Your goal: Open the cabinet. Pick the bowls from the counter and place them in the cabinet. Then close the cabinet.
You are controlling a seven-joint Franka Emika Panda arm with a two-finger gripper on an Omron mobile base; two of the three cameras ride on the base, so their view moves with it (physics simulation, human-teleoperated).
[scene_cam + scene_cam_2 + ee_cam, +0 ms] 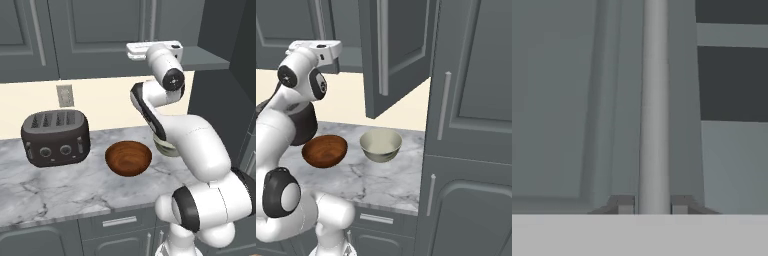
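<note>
base views flank arm, share counter (60, 190); hand view close on cabinet handle (654, 100).

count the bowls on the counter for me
2, both on the marble counter: the reddish-brown wooden bowl sits beside the toaster, and the pale cream-green bowl is next to it, nearer the tall cabinet.

Two bowls (351, 147) sit side by side on the counter (381, 185) — toaster (55, 137) to their left.
</note>
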